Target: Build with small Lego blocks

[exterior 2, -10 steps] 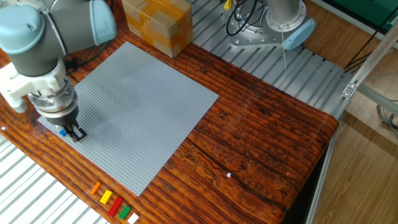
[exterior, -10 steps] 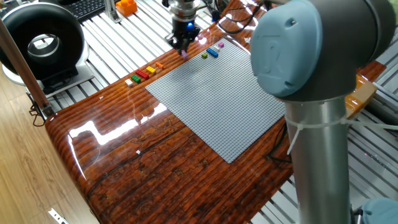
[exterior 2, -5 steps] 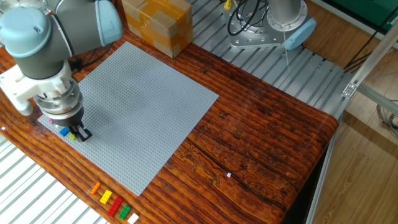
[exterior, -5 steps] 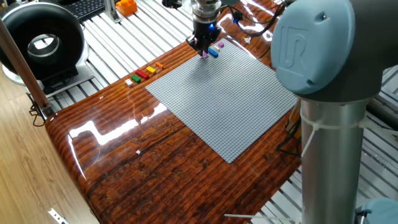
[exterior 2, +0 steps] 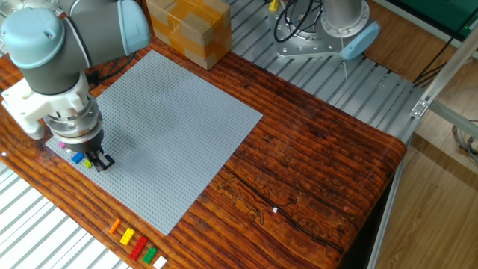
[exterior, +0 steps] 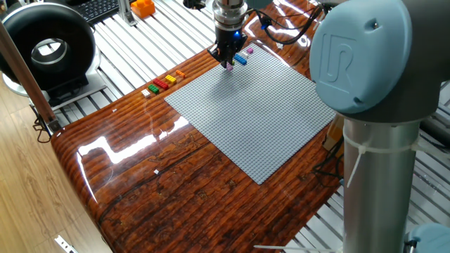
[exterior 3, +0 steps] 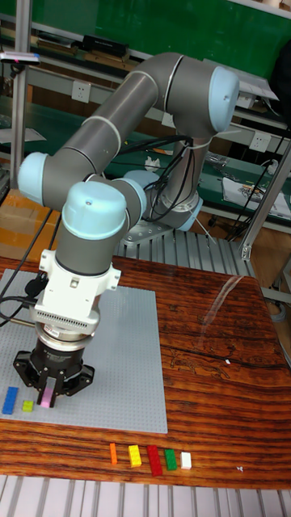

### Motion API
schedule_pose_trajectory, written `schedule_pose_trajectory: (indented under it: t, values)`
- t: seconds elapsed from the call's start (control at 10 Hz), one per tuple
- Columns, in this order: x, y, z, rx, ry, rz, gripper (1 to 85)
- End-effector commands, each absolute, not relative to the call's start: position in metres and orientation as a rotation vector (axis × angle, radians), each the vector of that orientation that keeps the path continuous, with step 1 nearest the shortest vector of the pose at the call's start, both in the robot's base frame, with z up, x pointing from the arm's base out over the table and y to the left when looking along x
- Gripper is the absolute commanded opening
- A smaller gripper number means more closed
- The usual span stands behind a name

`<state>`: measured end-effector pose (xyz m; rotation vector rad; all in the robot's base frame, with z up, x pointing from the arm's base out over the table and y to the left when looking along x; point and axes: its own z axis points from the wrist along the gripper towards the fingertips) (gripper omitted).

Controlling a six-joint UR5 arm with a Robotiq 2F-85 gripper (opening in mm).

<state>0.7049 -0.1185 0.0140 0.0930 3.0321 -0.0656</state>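
Open baseplate point(exterior 2: 172, 127) beyond pincer point(exterior 3: 50, 397)

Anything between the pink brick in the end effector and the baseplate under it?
Nothing visible. The end effector holds the pink brick over bare studs of the baseplate; the green brick and blue brick sit beside it.

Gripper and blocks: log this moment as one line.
gripper: shut on pink block | over baseplate corner | blue block, green block beside | five blocks on table

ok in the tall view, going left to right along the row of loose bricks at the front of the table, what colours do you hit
orange brick → yellow brick → red brick → green brick → white brick
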Motion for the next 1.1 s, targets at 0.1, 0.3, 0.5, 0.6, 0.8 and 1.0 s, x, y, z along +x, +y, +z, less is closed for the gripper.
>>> schedule_pose_trajectory:
  t: [0.1,0.3,0.5,0.6,0.8,1.0]
  values:
    - [0.712,-0.116,0.009,0.023,3.01,-0.024,1.0]
    - [0.711,-0.112,0.009,-0.015,3.013,-0.006,1.0]
    - [0.71,-0.11,0.008,-0.044,3.013,0.01,1.0]
    - [0.712,-0.109,0.007,-0.048,3.008,0.017,1.0]
    - [0.718,-0.111,0.002,-0.048,2.985,0.034,1.0]
    - [0.718,-0.12,0.007,-0.052,2.981,0.043,1.0]
